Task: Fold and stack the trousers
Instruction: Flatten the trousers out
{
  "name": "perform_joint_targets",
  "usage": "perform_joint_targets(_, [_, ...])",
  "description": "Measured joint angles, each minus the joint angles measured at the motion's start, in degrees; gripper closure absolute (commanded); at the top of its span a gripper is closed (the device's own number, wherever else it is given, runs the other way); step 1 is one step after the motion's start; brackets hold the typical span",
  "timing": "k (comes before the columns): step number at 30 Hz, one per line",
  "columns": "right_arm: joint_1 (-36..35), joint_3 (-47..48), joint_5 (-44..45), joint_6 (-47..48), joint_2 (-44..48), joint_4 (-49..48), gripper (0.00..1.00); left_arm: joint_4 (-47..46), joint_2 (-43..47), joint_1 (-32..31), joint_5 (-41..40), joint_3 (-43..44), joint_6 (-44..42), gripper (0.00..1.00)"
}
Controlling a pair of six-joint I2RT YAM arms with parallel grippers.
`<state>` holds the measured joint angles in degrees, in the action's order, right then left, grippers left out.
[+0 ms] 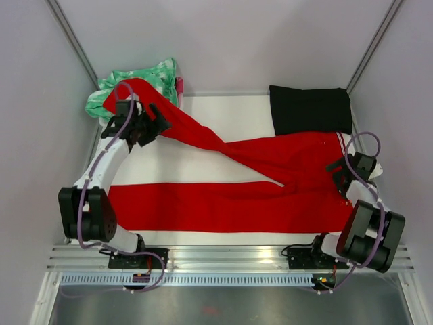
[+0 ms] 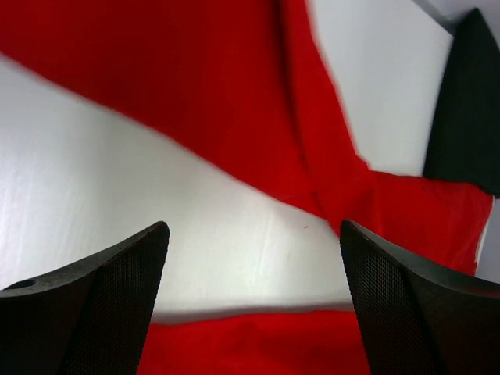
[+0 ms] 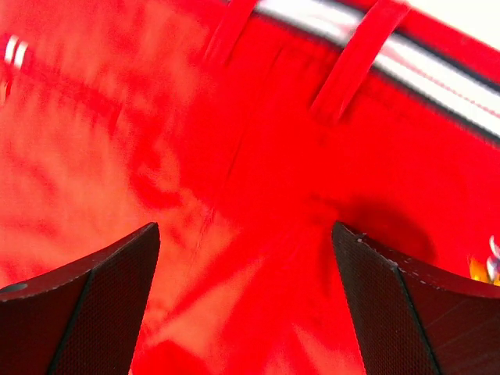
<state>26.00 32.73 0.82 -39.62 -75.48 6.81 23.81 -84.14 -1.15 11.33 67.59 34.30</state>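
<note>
The red trousers lie spread on the white table. One leg runs flat along the near edge. The other leg slants up to the far left, its end lying on a green-and-white garment. My left gripper hovers open beside that slanted leg; in the left wrist view the left gripper has only bare table and red cloth beneath it. My right gripper is open over the waist end. In the right wrist view the right gripper spans red fabric below the white-striped waistband.
A black folded cloth lies at the far right, touching the trousers' waist; it also shows as the black cloth in the left wrist view. Grey walls enclose the table on three sides. A metal rail runs along the near edge.
</note>
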Motion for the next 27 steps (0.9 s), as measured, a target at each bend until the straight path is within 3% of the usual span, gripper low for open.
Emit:
perform_joint_targets(6, [-9.14,0.68,0.13,5.4,9.97,6.19,0.02,-1.51,-10.82,-9.64,-7.48,14.49,1.66,0.06])
perform_joint_targets(13, [-14.03,4.22,-2.16,7.1,12.15,9.55,0.02,-1.2,-21.66,-9.84,-18.64,23.41,6.8,0.12])
perform_joint_targets(18, [-15.54,4.72,-2.4,7.15,12.31,11.06,0.02,-1.18,-26.69,-9.86,-22.25,24.41,8.66,0.17])
perform_joint_targets(27, [-16.9,4.7,-2.56,7.13,12.31,11.26,0.02,-2.56,-28.0,-9.97,-24.85,25.4,9.73,0.39])
